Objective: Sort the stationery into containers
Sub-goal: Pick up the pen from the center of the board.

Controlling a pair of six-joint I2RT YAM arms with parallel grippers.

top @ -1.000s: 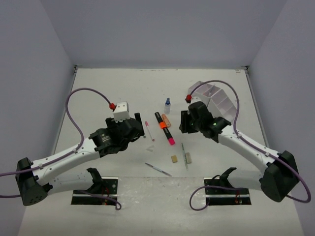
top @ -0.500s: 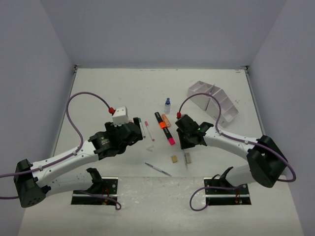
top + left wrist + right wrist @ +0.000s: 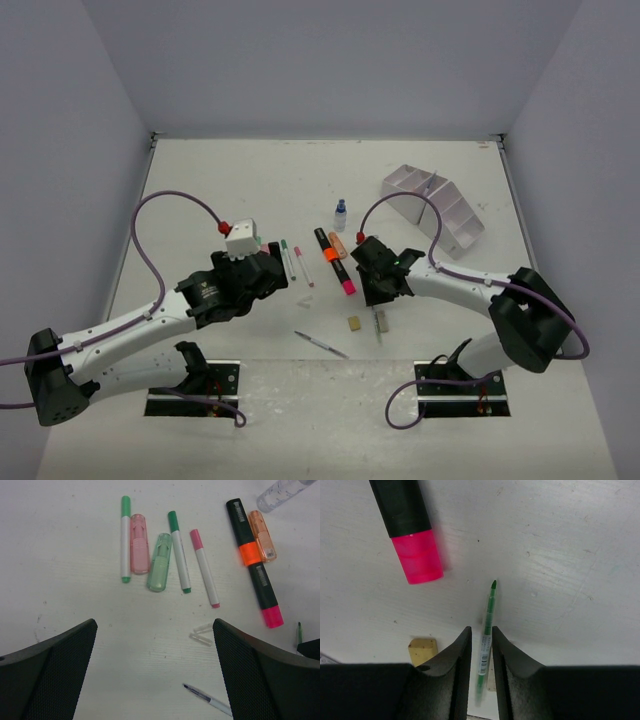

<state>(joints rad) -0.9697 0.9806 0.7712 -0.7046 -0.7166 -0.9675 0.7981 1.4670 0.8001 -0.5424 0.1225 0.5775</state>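
Right gripper at the green pen, left gripper spread.
The right gripper (image 3: 479, 652) narrowly straddles the thin green pen (image 3: 489, 607), though a firm pinch cannot be confirmed. The left gripper (image 3: 155, 680) hangs wide apart short of the pink highlighter (image 3: 139, 542). The white organizer (image 3: 440, 205) stands far right.

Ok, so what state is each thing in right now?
Left gripper: open, empty.
Green pen: lying flat, not lifted.
Right gripper: jaws narrow, straddling that pen; grip unclear.
Black marker: capped, lying flat.
Pink highlighter: capped, lying flat.
Green highlighter: capped, lying flat.
Bottle: upright, blue cap on.
Organizer: upright, no stationery seen inside.
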